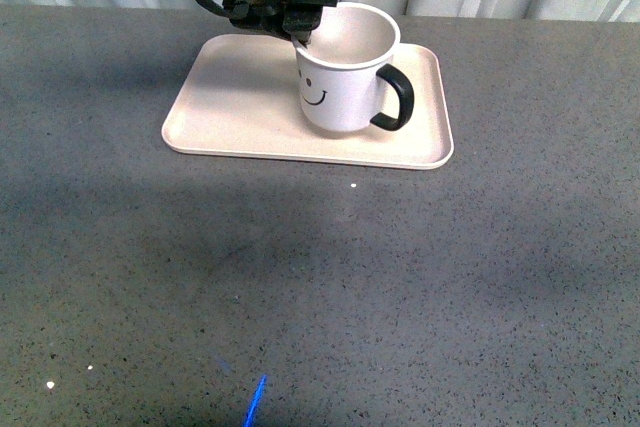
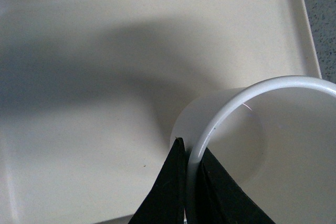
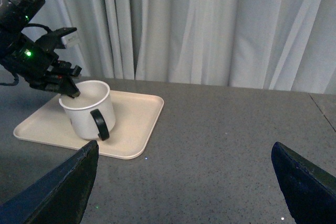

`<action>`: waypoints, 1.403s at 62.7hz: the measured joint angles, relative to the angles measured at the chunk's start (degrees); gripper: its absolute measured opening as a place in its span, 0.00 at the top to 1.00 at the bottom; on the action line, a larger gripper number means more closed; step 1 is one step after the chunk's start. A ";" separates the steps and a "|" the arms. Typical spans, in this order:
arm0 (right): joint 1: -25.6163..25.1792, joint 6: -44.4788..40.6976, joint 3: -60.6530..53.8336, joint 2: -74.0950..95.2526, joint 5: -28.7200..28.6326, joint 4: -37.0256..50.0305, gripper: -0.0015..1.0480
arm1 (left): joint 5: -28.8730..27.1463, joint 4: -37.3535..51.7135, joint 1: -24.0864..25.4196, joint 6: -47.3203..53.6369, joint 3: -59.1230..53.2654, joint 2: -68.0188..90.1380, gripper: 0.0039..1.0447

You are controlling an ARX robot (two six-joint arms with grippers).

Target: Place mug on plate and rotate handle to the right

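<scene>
The white mug [image 1: 340, 72] with a black smiley face stands upright on the pale plate [image 1: 230, 107], right of the plate's middle. Its black handle [image 1: 396, 97] points to the right and a little toward me. My left gripper [image 1: 303, 35] is shut on the mug's rim at its back left, one finger inside and one outside. In the left wrist view the black fingers [image 2: 168, 192] pinch the white rim of the mug [image 2: 236, 108] over the plate [image 2: 79, 103]. The right gripper [image 3: 184, 182] is open above bare table, well away from the mug [image 3: 86, 114] and the plate [image 3: 134, 124].
A grey speckled table [image 1: 320, 287] spreads round the plate. Pale curtains [image 3: 210, 24] hang behind the table's far edge. A small blue mark [image 1: 255, 402] lies on the table near the front edge.
</scene>
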 joint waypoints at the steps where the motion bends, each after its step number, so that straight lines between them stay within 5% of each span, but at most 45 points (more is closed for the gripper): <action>1: 0.00 0.00 0.00 0.00 0.00 0.00 0.09 | 0.11 -0.28 0.07 0.35 0.15 0.31 0.98; 18: 0.00 0.00 0.00 0.00 0.00 0.00 0.09 | 1.36 -1.46 0.20 2.69 1.05 2.27 0.97; 29: 0.00 0.00 0.00 0.00 0.00 0.00 0.09 | 2.54 0.46 0.20 4.13 0.13 1.51 0.58; 51: 0.00 0.00 0.00 0.00 0.00 0.00 0.09 | 5.38 13.86 2.86 5.55 -17.11 -16.66 0.07; 59: 0.00 0.00 0.00 0.00 -0.04 -0.02 0.09 | -16.46 49.79 5.07 7.43 -38.97 -30.23 0.28; 63: 0.00 0.02 0.00 0.00 0.15 -0.02 0.09 | -15.78 63.36 10.10 7.65 -53.51 -41.18 0.42; 75: 0.00 0.00 0.00 0.00 -0.07 -0.02 0.09 | -12.11 69.13 16.28 7.80 -74.34 -57.81 0.74; 81: 0.00 0.00 0.00 0.00 0.02 -0.02 0.09 | -9.99 69.18 17.84 7.80 -81.00 -61.92 0.99; 88: 0.00 0.02 0.00 0.00 0.02 -0.02 0.09 | -8.33 68.70 19.37 8.07 -85.72 -68.54 0.99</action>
